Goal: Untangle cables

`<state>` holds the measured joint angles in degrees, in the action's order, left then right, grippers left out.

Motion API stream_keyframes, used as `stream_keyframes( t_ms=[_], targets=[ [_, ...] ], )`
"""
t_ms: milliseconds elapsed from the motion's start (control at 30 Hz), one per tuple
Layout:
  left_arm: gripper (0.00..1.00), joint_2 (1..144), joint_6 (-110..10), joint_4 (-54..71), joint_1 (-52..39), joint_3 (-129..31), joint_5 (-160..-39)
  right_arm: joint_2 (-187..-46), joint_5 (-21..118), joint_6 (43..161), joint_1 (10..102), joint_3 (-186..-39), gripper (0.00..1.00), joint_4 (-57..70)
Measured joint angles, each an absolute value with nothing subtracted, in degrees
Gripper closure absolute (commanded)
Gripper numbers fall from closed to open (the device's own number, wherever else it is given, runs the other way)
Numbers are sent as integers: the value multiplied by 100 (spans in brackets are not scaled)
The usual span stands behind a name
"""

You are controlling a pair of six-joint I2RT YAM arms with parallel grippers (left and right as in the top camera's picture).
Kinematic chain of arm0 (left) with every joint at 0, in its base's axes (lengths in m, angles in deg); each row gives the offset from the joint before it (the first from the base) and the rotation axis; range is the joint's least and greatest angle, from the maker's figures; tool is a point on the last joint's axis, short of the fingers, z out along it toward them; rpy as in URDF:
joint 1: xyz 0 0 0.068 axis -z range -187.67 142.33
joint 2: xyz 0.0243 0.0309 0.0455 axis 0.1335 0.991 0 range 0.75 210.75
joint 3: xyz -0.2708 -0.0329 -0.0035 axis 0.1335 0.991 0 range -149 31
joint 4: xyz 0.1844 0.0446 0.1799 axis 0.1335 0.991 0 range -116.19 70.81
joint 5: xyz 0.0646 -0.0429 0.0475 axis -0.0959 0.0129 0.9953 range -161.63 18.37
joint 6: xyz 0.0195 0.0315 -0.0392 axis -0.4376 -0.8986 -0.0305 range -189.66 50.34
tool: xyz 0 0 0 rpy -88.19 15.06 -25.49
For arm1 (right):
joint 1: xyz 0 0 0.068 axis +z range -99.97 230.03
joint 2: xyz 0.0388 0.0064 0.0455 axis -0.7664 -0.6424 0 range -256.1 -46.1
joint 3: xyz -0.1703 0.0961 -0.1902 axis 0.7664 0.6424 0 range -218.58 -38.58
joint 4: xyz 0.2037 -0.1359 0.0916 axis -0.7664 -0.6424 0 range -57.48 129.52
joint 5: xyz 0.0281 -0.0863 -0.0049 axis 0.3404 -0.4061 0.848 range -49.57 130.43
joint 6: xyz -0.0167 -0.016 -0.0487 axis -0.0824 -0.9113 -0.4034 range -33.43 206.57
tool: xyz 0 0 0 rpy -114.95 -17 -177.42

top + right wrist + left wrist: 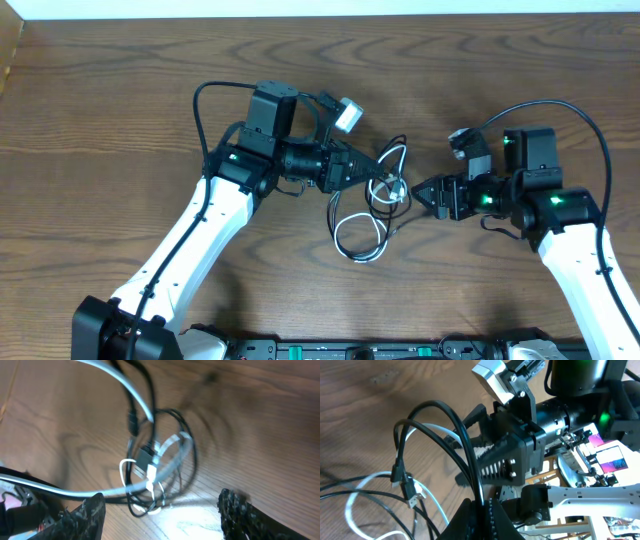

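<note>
Clamped on the black cable (465, 445) with the left claw (481, 510), spread wide and empty at the right claw (161, 501). Can't trace the white cable (131, 391) through all that blur

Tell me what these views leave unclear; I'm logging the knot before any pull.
Left wrist: thin black cable and thin white cable cut off by frame edges.
Overhead: their crossings too small, partly under left tool.
Right wrist: blur smears both cables' crossings.

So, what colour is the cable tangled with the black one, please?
The cable is white, clearest in the left wrist view.
</note>
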<state>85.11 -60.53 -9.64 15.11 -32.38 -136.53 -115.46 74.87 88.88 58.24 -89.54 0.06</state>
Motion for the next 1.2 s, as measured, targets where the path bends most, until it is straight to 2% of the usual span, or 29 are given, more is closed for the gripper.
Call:
stream_keyframes(
  t_ms=[367,700,867,933,1200],
  targets=[
    [92,8511,-6047,-961,1538,-3238,-13120,-11548,7799,8610,6668,-8954,32,25],
    [92,8511,-5939,-961,1538,-3238,-13098,-11699,7585,7316,7063,-8954,34,421],
    [92,8511,-5915,-959,1538,-3238,-13096,-11931,7533,6899,7061,-8954,39,480],
    [92,8511,-5915,-959,1538,-3238,-13085,-12132,7520,6794,7063,-8954,47,635],
    [92,8511,-5915,-961,1538,-3238,-13063,-12479,7513,6678,7063,-8954,61,1066]
  ],
)
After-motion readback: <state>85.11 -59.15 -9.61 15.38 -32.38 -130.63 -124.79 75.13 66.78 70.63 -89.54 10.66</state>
